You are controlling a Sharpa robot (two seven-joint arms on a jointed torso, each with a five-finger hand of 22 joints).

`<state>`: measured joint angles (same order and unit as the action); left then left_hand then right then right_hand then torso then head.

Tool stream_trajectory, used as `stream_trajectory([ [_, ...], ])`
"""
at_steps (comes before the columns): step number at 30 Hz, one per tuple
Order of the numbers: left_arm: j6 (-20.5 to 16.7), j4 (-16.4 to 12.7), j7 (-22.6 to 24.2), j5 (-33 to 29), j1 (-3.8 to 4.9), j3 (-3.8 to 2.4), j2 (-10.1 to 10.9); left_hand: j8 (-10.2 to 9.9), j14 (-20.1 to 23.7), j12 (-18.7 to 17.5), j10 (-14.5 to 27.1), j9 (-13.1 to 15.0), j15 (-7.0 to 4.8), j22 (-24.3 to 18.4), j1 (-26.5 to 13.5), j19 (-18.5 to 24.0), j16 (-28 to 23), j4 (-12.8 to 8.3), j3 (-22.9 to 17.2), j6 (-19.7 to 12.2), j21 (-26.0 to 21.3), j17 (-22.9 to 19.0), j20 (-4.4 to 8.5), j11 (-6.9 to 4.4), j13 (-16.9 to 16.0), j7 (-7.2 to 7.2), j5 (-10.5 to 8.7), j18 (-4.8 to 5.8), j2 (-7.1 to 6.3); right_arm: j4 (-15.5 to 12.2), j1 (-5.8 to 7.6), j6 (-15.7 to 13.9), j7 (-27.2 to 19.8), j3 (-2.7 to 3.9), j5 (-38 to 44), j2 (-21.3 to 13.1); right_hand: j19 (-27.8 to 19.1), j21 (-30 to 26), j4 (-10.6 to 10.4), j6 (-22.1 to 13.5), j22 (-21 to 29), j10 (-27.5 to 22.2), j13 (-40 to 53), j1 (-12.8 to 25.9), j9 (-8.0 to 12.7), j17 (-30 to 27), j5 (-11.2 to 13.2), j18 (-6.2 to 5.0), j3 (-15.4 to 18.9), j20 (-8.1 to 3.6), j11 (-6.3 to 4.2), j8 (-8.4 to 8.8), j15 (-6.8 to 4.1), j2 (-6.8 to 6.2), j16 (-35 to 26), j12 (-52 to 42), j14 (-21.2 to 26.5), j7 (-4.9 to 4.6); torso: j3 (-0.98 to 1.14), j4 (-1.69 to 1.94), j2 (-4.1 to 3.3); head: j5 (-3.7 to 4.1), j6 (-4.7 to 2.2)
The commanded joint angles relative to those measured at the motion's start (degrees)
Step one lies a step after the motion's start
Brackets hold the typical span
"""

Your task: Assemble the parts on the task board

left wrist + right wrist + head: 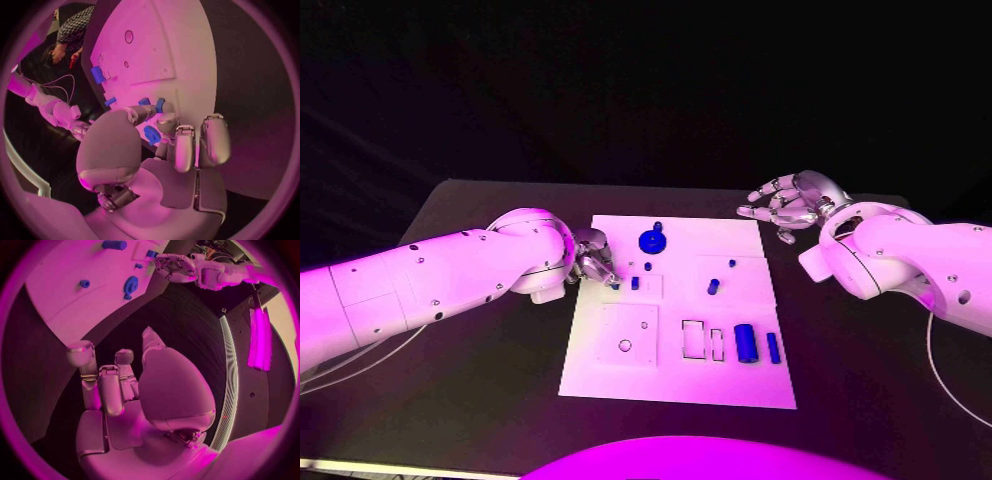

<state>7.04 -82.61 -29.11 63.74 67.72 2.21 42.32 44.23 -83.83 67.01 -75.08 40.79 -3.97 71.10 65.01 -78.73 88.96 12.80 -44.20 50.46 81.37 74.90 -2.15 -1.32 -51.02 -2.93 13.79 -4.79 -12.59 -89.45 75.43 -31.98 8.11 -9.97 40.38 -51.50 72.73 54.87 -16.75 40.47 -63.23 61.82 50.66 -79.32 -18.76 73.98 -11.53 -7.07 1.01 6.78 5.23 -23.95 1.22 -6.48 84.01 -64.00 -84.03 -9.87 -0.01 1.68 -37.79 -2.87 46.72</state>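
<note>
Above the black worktop (pixel 473 400), the robot's left hand (pixel 594 258) is hovering over the left edge of the white task board (pixel 678 385), and I cannot tell whether it is grasping anything. Small blue parts (pixel 746 343) are lying on the board. The right hand (pixel 788 205) is hovering beyond the board's far right corner, fingers loosely apart, holding nothing.

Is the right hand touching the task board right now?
No. In the head view the right hand hovers off the far right corner of the task board, its fingers holding nothing.
</note>
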Motion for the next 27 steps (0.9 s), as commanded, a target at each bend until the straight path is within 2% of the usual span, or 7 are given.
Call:
stream_trajectory([
  [1,1.4,0.0,0.0,-0.6,-0.20,0.19,-0.5,0.1,-5.7,0.3,-0.6,-0.1,-0.43,0.2,-0.8,-0.5,0.3,-9.1,-8.9,0.2,0.2,13.4,0.03,-0.13,-0.2,0.25,-0.12,0.64,-0.01,-0.1,-0.03,0.4,-0.7,0.00,0.6,0.0,-0.2,-0.3,0.1,-0.4,0.0,0.0,-0.1,0.0,0.1,0.0,0.3,-0.65,-0.2,-0.13,-0.13,-0.18,-0.51,0.61,-0.3,0.2,-1.8,-0.15,0.03,0.00,-0.04,0.11,0.05],
  [13,1.8,0.5,-0.2,-0.8,-0.21,0.27,-0.8,-0.1,-5.7,0.4,-0.9,-0.7,-0.84,0.3,-4.0,-0.6,0.3,-7.0,-4.9,0.8,0.2,13.5,0.41,-0.64,-0.5,0.99,-0.64,0.68,-0.95,0.0,-0.03,0.4,-0.7,0.00,0.6,0.0,-0.2,-0.4,0.1,-0.4,0.1,0.0,-0.1,0.0,0.1,0.0,0.3,-0.65,-0.1,-0.13,-0.13,-0.21,-0.52,0.62,-0.4,0.2,-1.8,-0.14,-0.02,0.04,0.01,0.25,0.29],
  [16,1.8,0.7,-0.4,-0.8,-0.20,0.28,-0.9,-0.3,-5.7,0.4,-0.9,-1.1,-0.95,0.3,-4.9,-0.6,0.3,-5.9,-3.3,1.1,0.2,13.4,0.52,-0.74,-0.6,1.11,-0.95,0.69,-1.20,0.0,-0.03,0.4,-0.7,0.00,0.6,0.0,-0.2,-0.4,0.1,-0.4,0.1,0.0,-0.1,0.1,0.1,0.0,0.4,-0.66,-0.1,-0.14,-0.13,-0.22,-0.52,0.61,-0.4,0.2,-1.8,-0.14,-0.01,0.04,0.01,0.27,0.30],
  [20,1.6,1.0,-0.7,-0.8,-0.20,0.28,-0.8,-0.6,-5.7,0.4,-0.8,-1.8,-0.96,0.3,-6.5,-0.6,0.3,-3.3,1.4,1.8,0.1,13.4,0.58,-0.74,-0.6,1.12,-1.34,0.70,-1.27,-0.1,-0.03,0.4,-0.7,0.00,0.6,-0.1,-0.2,-0.5,0.0,-0.4,0.1,0.0,-0.2,0.2,0.1,-0.1,0.4,-0.65,-0.1,-0.14,-0.13,-0.25,-0.52,0.59,-0.4,0.3,-1.8,-0.14,-0.01,0.04,0.07,0.30,0.31],
  [27,1.2,1.3,-0.8,-0.8,-0.20,0.21,-0.6,-1.1,-5.7,0.1,-0.5,-2.6,-0.89,0.1,-6.7,-0.6,0.2,-0.2,7.3,2.1,-0.1,13.3,0.54,-0.61,-0.4,0.95,-1.30,0.66,-1.21,-0.1,-0.03,0.3,-0.7,0.00,0.6,-0.1,-0.2,-0.7,0.0,-0.4,0.3,0.0,-0.4,0.3,0.1,-0.2,0.4,-0.69,-0.1,-0.15,-0.14,-0.29,-0.53,0.57,-0.5,0.3,-1.8,-0.14,-0.08,0.04,0.05,0.34,0.17],
])
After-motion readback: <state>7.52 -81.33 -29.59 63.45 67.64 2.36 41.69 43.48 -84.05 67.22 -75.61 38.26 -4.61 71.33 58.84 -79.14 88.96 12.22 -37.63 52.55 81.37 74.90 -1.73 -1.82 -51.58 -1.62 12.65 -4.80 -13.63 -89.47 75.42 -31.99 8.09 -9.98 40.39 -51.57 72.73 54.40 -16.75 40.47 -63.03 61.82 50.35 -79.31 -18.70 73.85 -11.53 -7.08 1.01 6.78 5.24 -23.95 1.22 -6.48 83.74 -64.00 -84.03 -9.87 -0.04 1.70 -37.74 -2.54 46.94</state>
